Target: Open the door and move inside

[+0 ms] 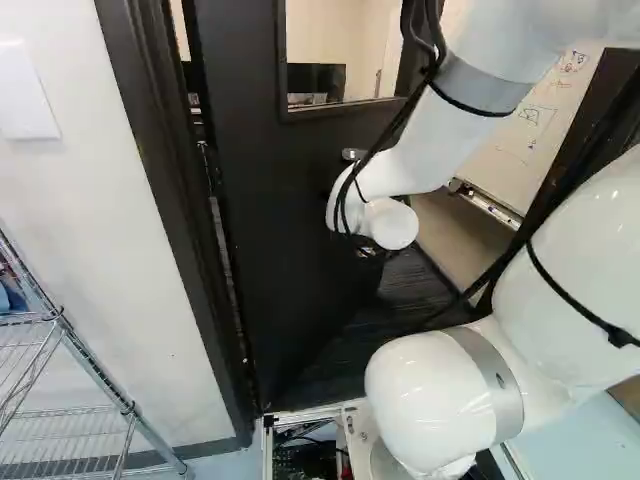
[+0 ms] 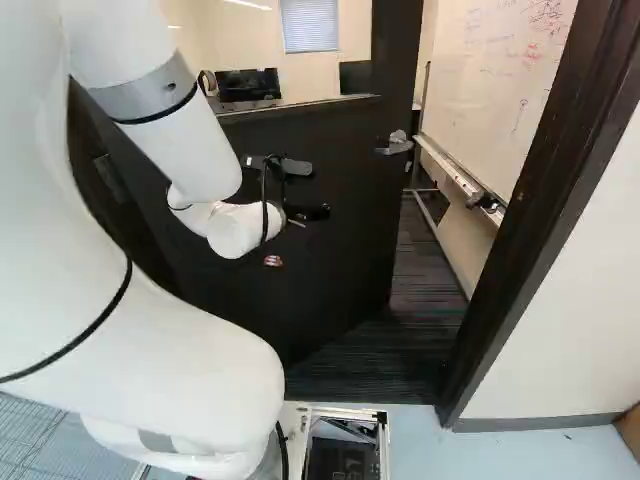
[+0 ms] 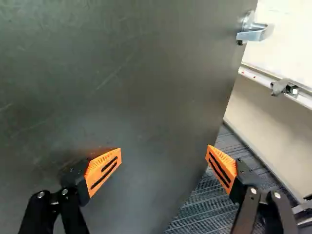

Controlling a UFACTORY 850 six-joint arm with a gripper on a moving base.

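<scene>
Where the doorway opens: dark striped carpet (image 2: 425,340) beyond, with the dark frame (image 2: 545,215) at the right of the right base view.
Past the gap: a whiteboard (image 2: 510,60) with marker writing, its tray (image 2: 460,178) running along the lower edge.
Behind the glass: a monitor (image 2: 248,86) and a window with blinds (image 2: 310,25).
Near side: a wire rack (image 1: 92,358) by the white wall (image 1: 80,200), at the left of the left base view.
In the way: the door (image 2: 345,270) itself, its panel across much of the doorway.
Door: dark, with a glass pane (image 1: 340,45) above, partly open and angled away from the base.
Handle (image 2: 395,144): a silver lever near the door's free edge.
Gripper (image 2: 305,213): fingers spread wide, nothing between them; contact with the door cannot be told.
Door from gripper: close ahead, one finger over its face, the other seen against carpet past the free edge.
Handle from gripper: farther ahead, toward that edge, well apart from the fingers.
</scene>
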